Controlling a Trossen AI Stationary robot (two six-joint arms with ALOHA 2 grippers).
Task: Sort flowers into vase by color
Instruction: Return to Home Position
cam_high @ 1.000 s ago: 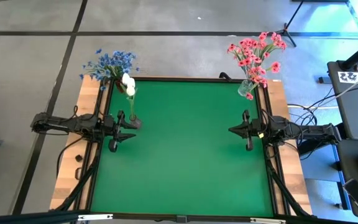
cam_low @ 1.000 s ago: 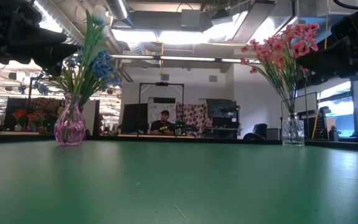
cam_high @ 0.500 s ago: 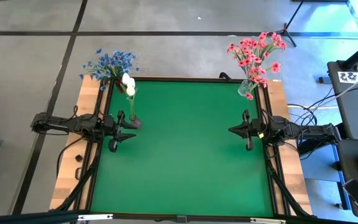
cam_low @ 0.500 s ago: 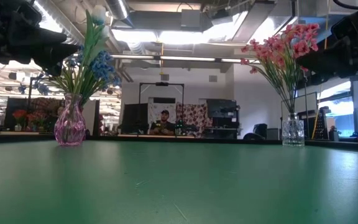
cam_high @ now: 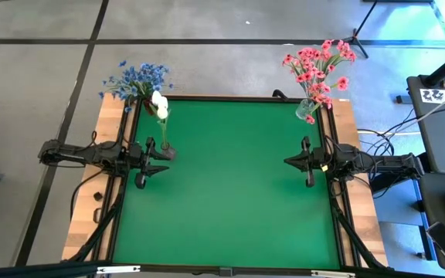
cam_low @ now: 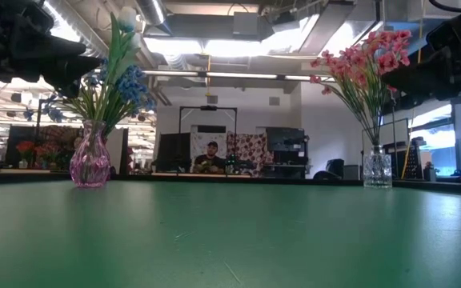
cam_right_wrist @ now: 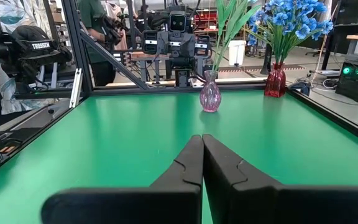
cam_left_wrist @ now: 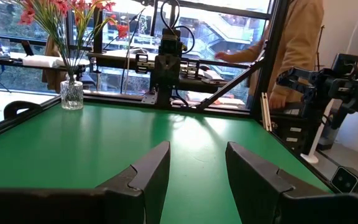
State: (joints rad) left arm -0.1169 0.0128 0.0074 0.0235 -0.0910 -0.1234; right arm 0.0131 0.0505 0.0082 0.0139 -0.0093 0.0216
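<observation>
- A rectangular green-matted surface (cam_high: 230, 201), framed by a black rail with wooden margins on both sides, is filling the middle of the high view. Its wide green centre is lying open between the two arms.
- The dark left arm (cam_high: 91, 153) is stretching in over the left edge. The left end effector (cam_left_wrist: 197, 149) is pointing across the mat, released, with its fingers spread and grasping nothing.
- The dark right arm (cam_high: 369, 163) is reaching in over the right edge, directly opposite. The right end effector (cam_right_wrist: 202, 138) is clenched finger against finger, with nothing between.
- A bunch of pink-bloomed sprigs (cam_high: 319, 62) is fanning out beyond the far right corner, standing in a small clear glass vase (cam_high: 307, 108) right at the mat's edge.
- A bunch of blue-bloomed sprigs (cam_high: 137, 77) is spreading over the far left corner, rising from a narrow red vase (cam_right_wrist: 275, 81).
- Three white buds on long green stems (cam_high: 159, 104) are standing in a rounded purple glass vase (cam_high: 165, 148), just inside the left edge and just beside the left end effector.
</observation>
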